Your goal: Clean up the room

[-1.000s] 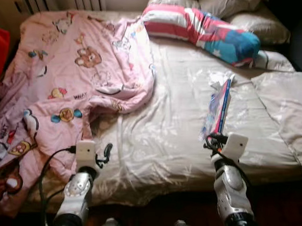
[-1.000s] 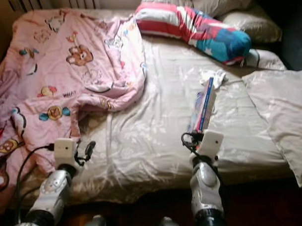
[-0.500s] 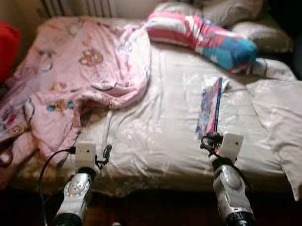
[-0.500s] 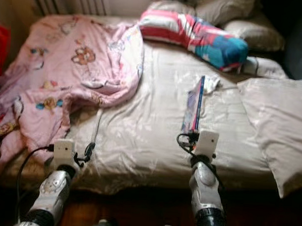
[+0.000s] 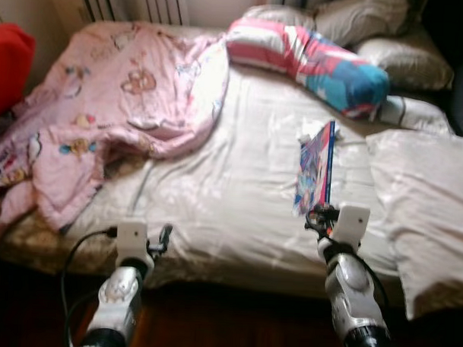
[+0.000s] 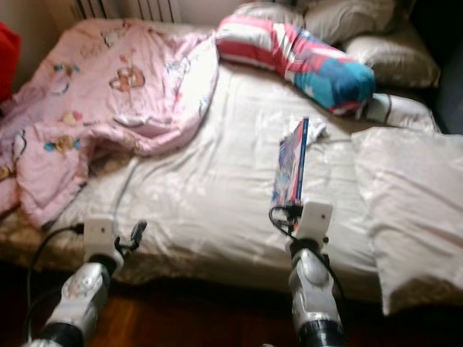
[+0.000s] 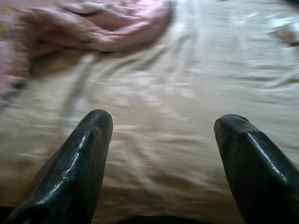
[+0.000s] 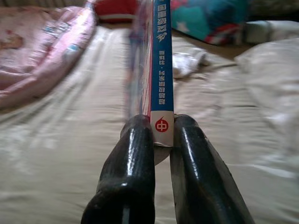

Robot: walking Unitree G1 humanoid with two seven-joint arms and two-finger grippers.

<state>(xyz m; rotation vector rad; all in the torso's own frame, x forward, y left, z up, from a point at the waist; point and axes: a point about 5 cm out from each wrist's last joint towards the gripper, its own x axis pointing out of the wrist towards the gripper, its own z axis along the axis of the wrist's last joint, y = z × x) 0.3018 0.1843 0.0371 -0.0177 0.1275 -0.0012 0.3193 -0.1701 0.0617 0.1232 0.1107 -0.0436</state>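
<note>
Right gripper [image 8: 161,140]: extended forward over the near edge of the bed [image 5: 231,196], wrist level. Its two black fingers [image 8: 133,158] are clamped on the lower spine end of a book [image 5: 317,167], which is held upright above the sheet, blue spine facing the robot. A crumpled white cloth [image 8: 187,63] lies on the bed just beyond the book.

Left gripper [image 7: 161,135]: extended forward at the near edge of the bed, toward the bed's left side, wrist level. Its fingers [image 7: 88,154] stand wide apart with nothing between them; the wrist view looks between them onto bare wrinkled sheet.

Remaining items, relative to the bed: a pink cartoon-print quilt [image 5: 112,101] is bunched over the left half; a striped red, white and blue bolster [image 5: 311,58] lies across the head end; pale pillows [image 5: 403,61] sit behind it; a loose beige pillow [image 5: 424,203] covers the right side.

Change from the earlier frames: the whole scene has shifted, showing more dark floor in front of the bed, so the camera has moved. The grip on the book and the spread of the left fingers are unchanged.
</note>
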